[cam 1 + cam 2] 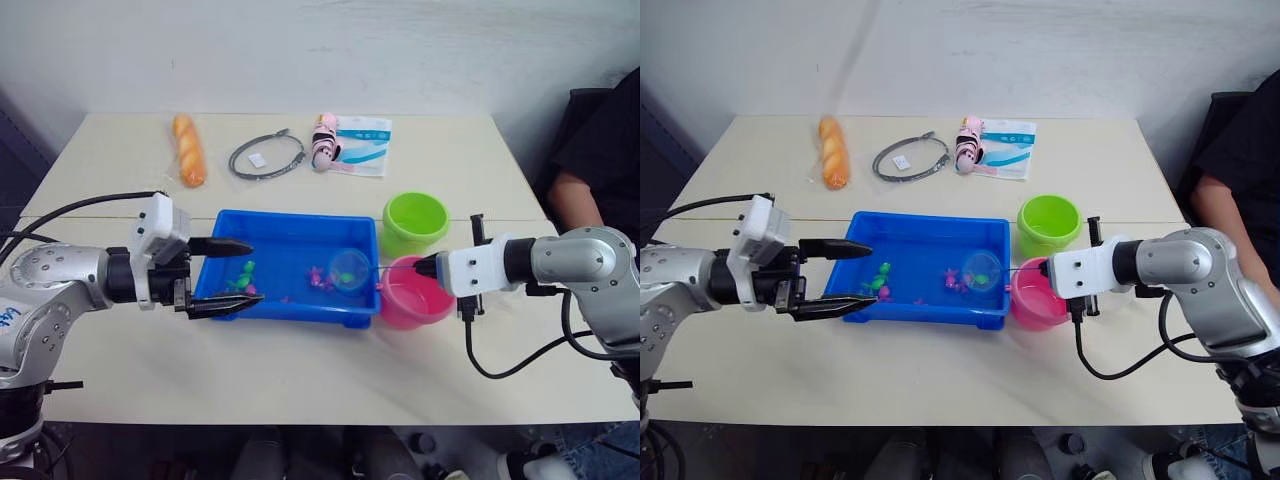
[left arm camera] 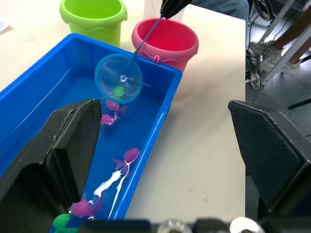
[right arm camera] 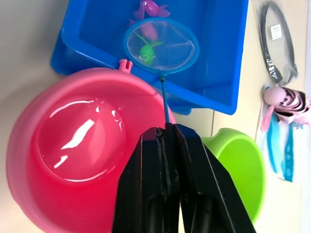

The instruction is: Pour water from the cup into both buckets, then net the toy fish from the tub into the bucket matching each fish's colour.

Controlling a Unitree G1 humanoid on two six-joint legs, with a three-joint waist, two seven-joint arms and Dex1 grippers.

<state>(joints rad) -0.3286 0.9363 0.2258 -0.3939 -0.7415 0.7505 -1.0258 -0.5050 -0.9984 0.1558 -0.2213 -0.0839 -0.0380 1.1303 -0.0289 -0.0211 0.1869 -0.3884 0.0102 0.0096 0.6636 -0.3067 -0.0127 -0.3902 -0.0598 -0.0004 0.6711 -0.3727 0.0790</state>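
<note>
The blue tub (image 1: 285, 232) sits mid-table, with the green bucket (image 1: 415, 222) and the pink bucket (image 1: 415, 302) at its right end. Water glints in the pink bucket (image 3: 77, 145). My right gripper (image 1: 428, 267) is shut on the net's thin handle, just above the pink bucket. The net's hoop (image 1: 350, 270) hangs over the tub's right end with a green fish (image 3: 146, 50) beneath the mesh. Pink fish (image 1: 318, 277) and green fish (image 1: 243, 275) lie in the tub. My left gripper (image 1: 255, 272) is open, its fingers straddling the tub's left rim. The cup is partly in view.
At the table's far side lie an orange bread-shaped toy (image 1: 188, 150), a grey cable loop (image 1: 266, 156), and a pink striped toy (image 1: 324, 140) on a white-and-blue packet (image 1: 365, 146). A person (image 1: 600, 150) sits at the right edge.
</note>
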